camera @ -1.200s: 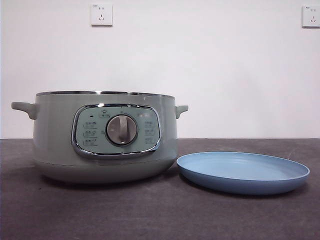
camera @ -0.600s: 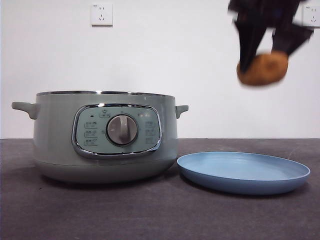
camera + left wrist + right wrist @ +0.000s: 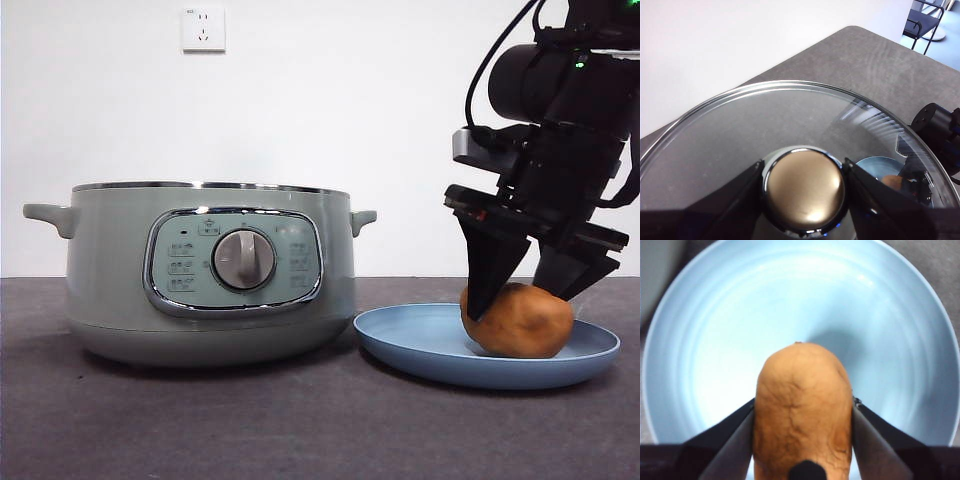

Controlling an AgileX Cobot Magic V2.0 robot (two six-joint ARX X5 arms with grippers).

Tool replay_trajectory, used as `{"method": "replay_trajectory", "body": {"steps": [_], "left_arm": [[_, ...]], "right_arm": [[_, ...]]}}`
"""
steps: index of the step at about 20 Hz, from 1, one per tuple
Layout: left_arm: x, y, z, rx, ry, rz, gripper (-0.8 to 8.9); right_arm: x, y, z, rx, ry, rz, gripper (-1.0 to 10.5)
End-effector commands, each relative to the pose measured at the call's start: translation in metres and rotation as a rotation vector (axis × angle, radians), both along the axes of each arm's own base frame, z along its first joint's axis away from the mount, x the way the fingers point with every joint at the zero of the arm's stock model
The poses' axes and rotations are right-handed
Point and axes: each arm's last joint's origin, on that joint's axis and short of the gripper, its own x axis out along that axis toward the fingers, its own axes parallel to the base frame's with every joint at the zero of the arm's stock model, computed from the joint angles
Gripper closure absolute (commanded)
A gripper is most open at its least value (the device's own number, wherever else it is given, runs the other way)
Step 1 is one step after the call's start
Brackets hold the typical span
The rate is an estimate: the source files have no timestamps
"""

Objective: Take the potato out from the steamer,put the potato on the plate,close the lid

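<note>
Right gripper (image 3: 525, 300): jaws clamped on potato (image 3: 517, 320), resting in light-blue plate (image 3: 420, 345).
Left gripper (image 3: 804, 187): jaws closed around glass lid (image 3: 740, 130) knob.
Steamer (image 3: 205, 270): uncovered.

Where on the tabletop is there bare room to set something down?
The table is bare in front of the steamer and plate. Crowded: the plate's near side, where the right gripper grips the potato.

Looks like a robot lab or test room, not a home kitchen: bare white wall (image 3: 330, 110) with a socket (image 3: 203, 29), dark grey bench (image 3: 200, 420) with a rounded corner, possibly an office chair (image 3: 925, 22) beyond.
</note>
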Motion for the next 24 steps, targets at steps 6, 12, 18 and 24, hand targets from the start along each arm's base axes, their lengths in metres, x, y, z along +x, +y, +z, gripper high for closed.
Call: {"method": "replay_trajectory", "body": {"steps": [6,12,18,24], "left_arm": [[-0.0049,0.0005,0.0101,-0.030,-0.064,-0.011,8.22],[-0.0055,-0.0001,0.0097,-0.039,-0.054,-0.035,8.22],[-0.0058,0.0000,0.0091,-0.039,-0.046,-0.036,8.22],[-0.0059,0.0000,0.0090,-0.038,-0.045,-0.036,8.22]], "right_arm": [[0.0009,0.0004,-0.0051,0.002,0.003,-0.008,9.5],[0.0017,0.0004,-0.0079,-0.004,0.010,-0.006,9.5],[0.0029,0.0007,-0.0134,-0.010,0.028,-0.007,9.2],[0.0033,0.0009,-0.0121,-0.006,0.025,-0.010,4.9]]}}
